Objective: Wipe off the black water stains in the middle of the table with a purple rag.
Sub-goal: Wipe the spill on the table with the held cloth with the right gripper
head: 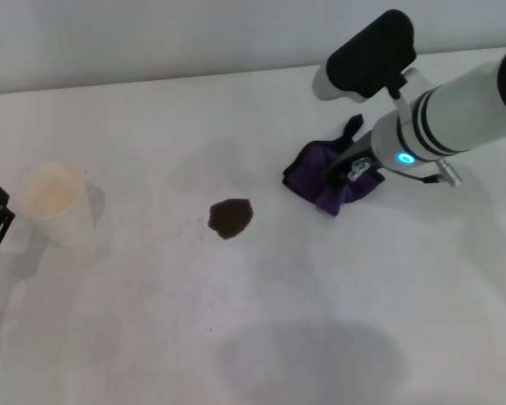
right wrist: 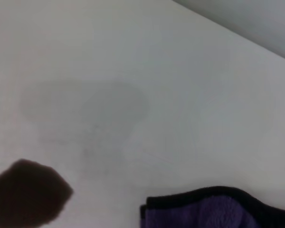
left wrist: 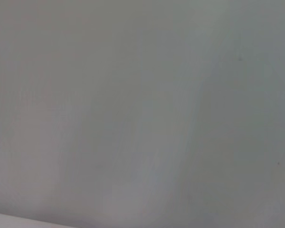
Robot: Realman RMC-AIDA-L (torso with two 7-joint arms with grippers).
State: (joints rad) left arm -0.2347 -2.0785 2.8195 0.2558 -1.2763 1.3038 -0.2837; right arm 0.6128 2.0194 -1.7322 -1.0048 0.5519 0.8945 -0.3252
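White table (head: 152, 337) carries the black water stains (head: 230, 218); right gripper (head: 347, 173) sits on the purple rag (head: 320, 179), its claw's grip hidden from view.

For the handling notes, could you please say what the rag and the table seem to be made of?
The rag looks like soft purple fleece or microfibre, matte and bunched in folds, with black stitched edging. The table seems a smooth white matte laminate or painted board: flat, no grain.
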